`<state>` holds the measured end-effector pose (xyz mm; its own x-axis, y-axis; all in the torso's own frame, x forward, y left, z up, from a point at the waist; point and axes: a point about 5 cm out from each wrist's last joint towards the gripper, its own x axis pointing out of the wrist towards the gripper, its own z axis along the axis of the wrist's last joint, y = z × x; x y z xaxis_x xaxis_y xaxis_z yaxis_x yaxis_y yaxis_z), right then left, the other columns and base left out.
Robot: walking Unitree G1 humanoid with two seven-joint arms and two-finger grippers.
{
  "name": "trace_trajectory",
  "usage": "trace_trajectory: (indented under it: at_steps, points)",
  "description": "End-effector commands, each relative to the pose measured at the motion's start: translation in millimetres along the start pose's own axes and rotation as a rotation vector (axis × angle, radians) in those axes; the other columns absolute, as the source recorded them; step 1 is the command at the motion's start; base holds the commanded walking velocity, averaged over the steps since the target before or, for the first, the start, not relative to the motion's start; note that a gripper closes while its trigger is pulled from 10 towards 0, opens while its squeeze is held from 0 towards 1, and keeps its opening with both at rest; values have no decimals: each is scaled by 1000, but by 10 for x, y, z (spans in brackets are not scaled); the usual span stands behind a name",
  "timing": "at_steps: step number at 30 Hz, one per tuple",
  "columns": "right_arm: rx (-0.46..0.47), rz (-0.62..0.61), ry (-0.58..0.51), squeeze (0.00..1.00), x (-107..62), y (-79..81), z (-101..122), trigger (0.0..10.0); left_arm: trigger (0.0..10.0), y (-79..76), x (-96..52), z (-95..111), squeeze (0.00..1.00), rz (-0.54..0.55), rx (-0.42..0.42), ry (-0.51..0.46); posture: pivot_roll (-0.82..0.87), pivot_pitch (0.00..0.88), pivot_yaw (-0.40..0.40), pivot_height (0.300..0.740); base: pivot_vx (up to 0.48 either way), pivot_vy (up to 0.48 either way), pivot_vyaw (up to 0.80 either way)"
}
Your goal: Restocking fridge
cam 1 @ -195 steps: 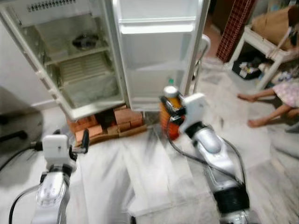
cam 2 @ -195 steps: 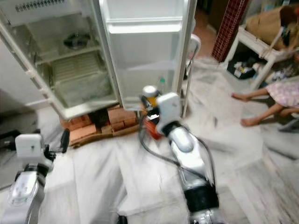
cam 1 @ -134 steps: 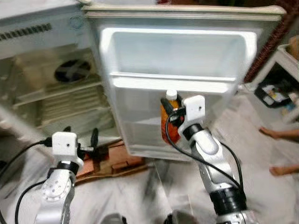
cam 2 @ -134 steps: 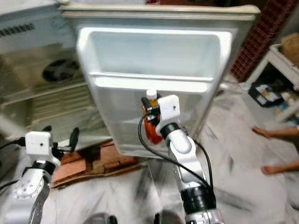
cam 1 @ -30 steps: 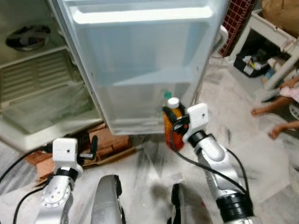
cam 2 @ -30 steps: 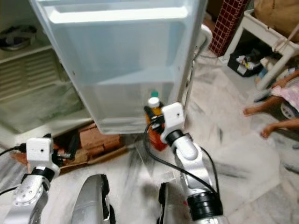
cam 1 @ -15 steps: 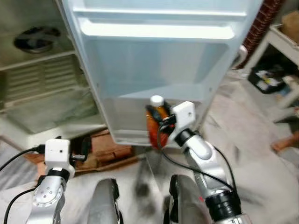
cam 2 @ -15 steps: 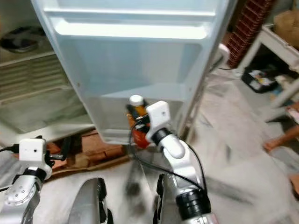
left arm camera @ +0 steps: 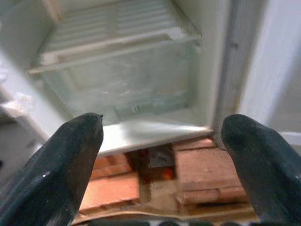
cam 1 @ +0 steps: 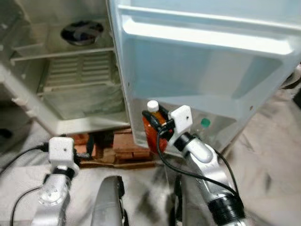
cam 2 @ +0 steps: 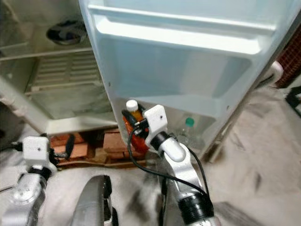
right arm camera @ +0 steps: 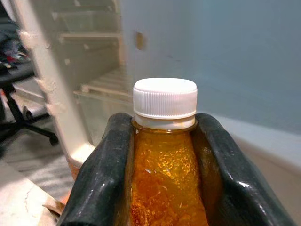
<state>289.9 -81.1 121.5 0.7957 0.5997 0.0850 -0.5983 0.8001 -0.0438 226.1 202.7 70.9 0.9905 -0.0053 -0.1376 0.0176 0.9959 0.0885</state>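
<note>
Gripping an orange bottle (right arm camera: 164, 188) with a white cap, I am clamping my right end effector (cam 1: 157, 126) on its neck, upright against the open fridge door (cam 1: 202, 75). A green-capped bottle (cam 1: 205, 123) is sitting at 3 o'clock. My left end effector (left arm camera: 160, 141) is hanging spread before the bricks (left arm camera: 207, 172).

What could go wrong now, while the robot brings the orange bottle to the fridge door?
The right gripper grips the orange bottle only at its neck, so it may swing or slip. A green-capped bottle already stands in the lower door shelf; the incoming bottle could knock it over.
</note>
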Motion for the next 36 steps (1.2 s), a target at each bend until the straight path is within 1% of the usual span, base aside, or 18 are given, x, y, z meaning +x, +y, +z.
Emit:
trace_trajectory:
  at_steps: [1, 4, 6, 10, 11, 13, 20, 23, 26, 32, 34, 36]
  points:
    - [-6, -21, -27, 0, 7, -22, 57, 10000, 10000, 48, -14, -12, 0, 13, 14, 15, 14, 129, 18, 588, 0, 0, 0]
    - [-20, -53, -23, 0, 4, -54, 49, 10000, 10000, 54, -19, -17, 0, 17, 10, 18, 14, 129, 18, 588, 0, 0, 0]
    - [-59, -94, -14, 0, 6, -95, 38, 10000, 10000, 70, -22, -15, 0, 21, 10, 22, 16, 141, 20, 588, 0, 0, 0]
    - [-63, -121, -8, 0, -10, -128, 12, 10000, 10000, 86, -37, -11, 0, 27, 16, 23, 21, 148, 20, 588, 0, 0, 0]
    - [-51, -127, -2, 0, -19, -133, -13, 10000, 10000, 96, -54, -18, 0, 32, 18, 28, 23, 153, 21, 588, 0, 0, 0]
    - [-48, -128, 4, 0, -24, -127, -35, 10000, 10000, 97, -66, -22, 0, 33, 20, 31, 24, 156, 22, 588, 0, 0, 0]
    - [-33, -116, 19, 0, -13, -68, -114, 10000, 10000, 142, -111, -1, 0, 60, 32, 32, 31, 178, 17, 538, 0, 0, 0]
    - [-32, -106, 5, 0, 15, -39, -108, 10000, 10000, 169, -140, 6, 0, 74, 29, 33, 37, 190, 14, 513, 0, 0, 0]
    - [-45, -86, -3, 0, 49, -6, -96, 10000, 10000, 172, -192, 26, 0, 80, 27, 28, 49, 211, 12, 513, 0, 0, 0]
    - [-47, -83, -9, 0, 100, 11, -99, 10000, 10000, 174, -263, 39, 0, 83, 29, 34, 63, 237, 7, 513, 0, 0, 0]
    - [-60, -85, -10, 0, 112, 6, -101, 10000, 10000, 175, -269, 42, 0, 84, 29, 35, 66, 243, 6, 513, 0, 0, 0]
    - [-99, -105, -28, 0, 162, -24, -98, 10000, 10000, 173, -315, 55, 0, 89, 28, 38, 81, 261, -9, 513, 0, 0, 0]
